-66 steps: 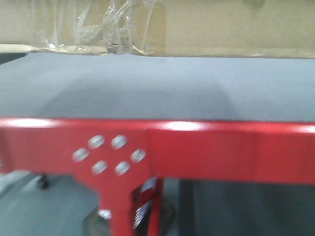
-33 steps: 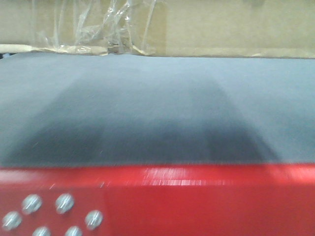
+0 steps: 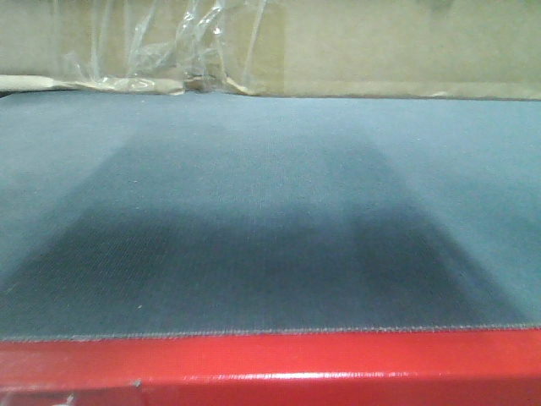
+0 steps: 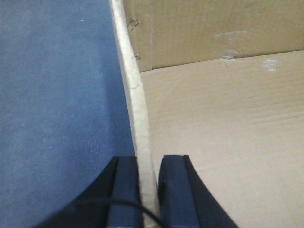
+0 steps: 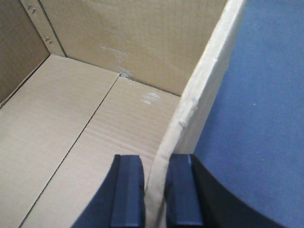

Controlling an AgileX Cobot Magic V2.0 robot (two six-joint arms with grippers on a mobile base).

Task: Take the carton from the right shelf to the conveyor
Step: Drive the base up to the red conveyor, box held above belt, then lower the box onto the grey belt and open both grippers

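Note:
The brown carton [image 3: 380, 42] fills the top of the front view, with crinkled clear tape [image 3: 169, 51] at its lower left seam. Its bottom edge meets the far part of the dark grey conveyor belt [image 3: 270, 211]; I cannot tell whether it touches. The glossy red front edge [image 3: 270, 368] runs along the bottom. My left gripper [image 4: 149, 161] is shut on the carton's left wall [image 4: 135, 95], one finger inside and one outside. My right gripper [image 5: 156, 164] is shut on the right wall [image 5: 204, 80] in the same way. The open carton is empty inside [image 5: 95, 118]. The right shelf is out of view.
The belt lies beside the carton's outer walls in both wrist views, on the left [image 4: 57, 95] and on the right [image 5: 256, 118]. A dark shadow covers the middle of the belt [image 3: 254, 262] in front of the carton.
The red front edge has slid down the front view and its bolts and leg have dropped out of sight. More belt now shows. The carton keeps its place at the top.

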